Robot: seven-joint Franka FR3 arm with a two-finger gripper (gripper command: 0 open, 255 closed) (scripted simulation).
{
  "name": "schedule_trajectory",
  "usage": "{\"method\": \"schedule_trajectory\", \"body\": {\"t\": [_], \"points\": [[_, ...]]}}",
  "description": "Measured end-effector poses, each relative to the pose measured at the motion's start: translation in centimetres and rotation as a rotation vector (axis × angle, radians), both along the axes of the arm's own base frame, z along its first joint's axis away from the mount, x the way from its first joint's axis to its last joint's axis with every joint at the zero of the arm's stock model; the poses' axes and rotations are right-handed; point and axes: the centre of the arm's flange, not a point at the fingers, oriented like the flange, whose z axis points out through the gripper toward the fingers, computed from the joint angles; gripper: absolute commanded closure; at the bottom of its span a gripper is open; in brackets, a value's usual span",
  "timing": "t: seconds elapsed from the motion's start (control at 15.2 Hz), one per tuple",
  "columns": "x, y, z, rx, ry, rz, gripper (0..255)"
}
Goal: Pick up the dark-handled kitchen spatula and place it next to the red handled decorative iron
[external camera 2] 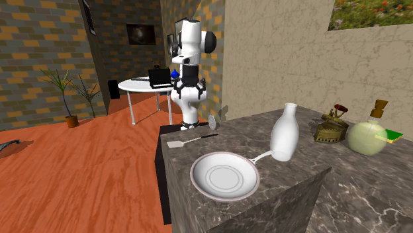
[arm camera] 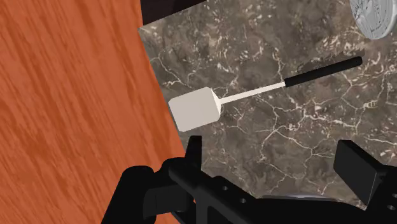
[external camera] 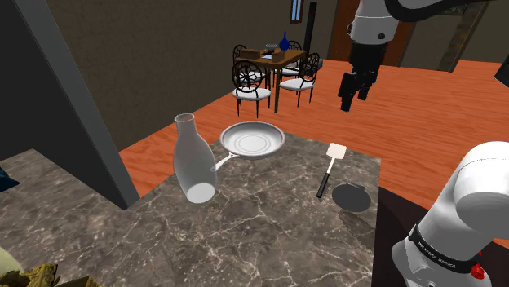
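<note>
The spatula (external camera: 329, 169) lies flat on the marble counter (external camera: 245, 228) near its edge, white blade toward the floor side and black handle pointing inward. It also appears in the wrist view (arm camera: 210, 105) and the second exterior view (external camera 2: 189, 140). My gripper (external camera: 352, 91) hangs open well above it, over the counter's edge, with nothing between its fingers (arm camera: 194, 151). In the wrist view the gripper (arm camera: 277, 160) stands a little short of the spatula. The red-handled iron (external camera 2: 330, 127) sits at the counter's far end, by the wall.
A steel pan (external camera: 253, 140) and a white bottle (external camera: 194, 161) stand mid-counter between spatula and iron. A dark round disc (external camera: 351, 197) lies just beside the spatula's handle. A round corked flask (external camera 2: 367, 136) is next to the iron. Orange wood floor (arm camera: 63, 95) borders the counter.
</note>
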Motion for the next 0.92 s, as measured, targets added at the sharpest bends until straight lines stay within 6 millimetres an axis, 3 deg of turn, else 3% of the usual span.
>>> {"method": "schedule_trajectory", "body": {"t": [0.2, 0.92], "points": [[0.2, 0.0, -1.7, 0.009, 0.002, -0.103, 0], [1.0, -0.4, -15.6, 0.094, 0.014, -1.088, 0]]}}
